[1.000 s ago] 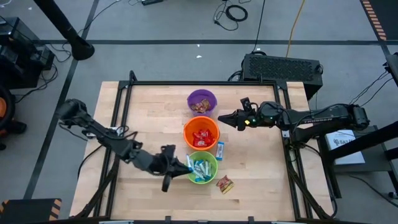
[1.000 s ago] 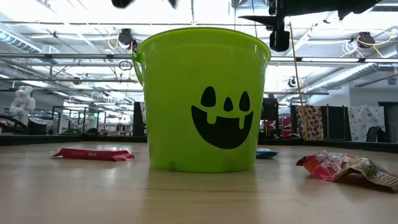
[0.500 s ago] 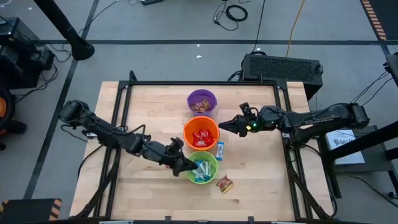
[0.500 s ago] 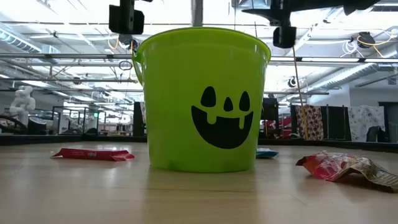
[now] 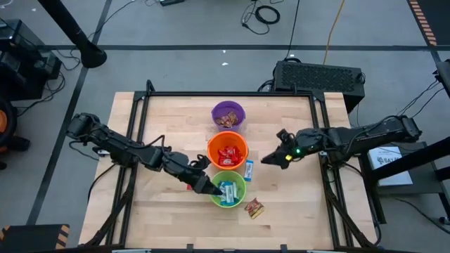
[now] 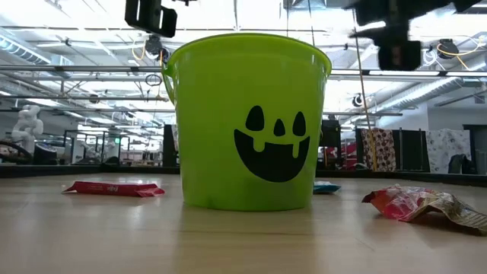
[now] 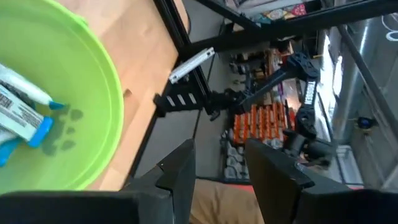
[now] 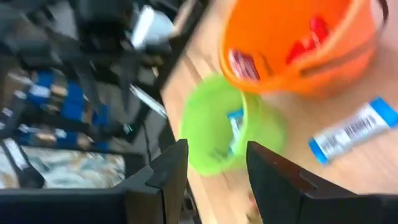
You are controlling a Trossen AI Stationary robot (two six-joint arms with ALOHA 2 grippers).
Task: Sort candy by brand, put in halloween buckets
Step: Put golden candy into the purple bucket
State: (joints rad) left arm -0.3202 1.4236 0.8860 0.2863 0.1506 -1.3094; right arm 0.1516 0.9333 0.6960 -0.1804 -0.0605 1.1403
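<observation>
My left gripper (image 5: 204, 184) hangs at the rim of the light green plastic pumpkin-face bucket (image 5: 237, 198), fingers parted and empty, so the blue-and-white wrapped bars (image 7: 22, 115) lie inside. My right gripper (image 5: 270, 159) hovers just beside the loose blue-and-white bar (image 5: 249, 168) on the wooden table (image 5: 295, 211), fingers spread with nothing between them, probably heading for the red-and-gold packet. Beyond are the orange bucket (image 5: 242, 146) of red bars and the purple bucket (image 5: 228, 107).

Two dark jointed arms, black angular tool fingers (image 7: 177, 171), small green light on right wrist
</observation>
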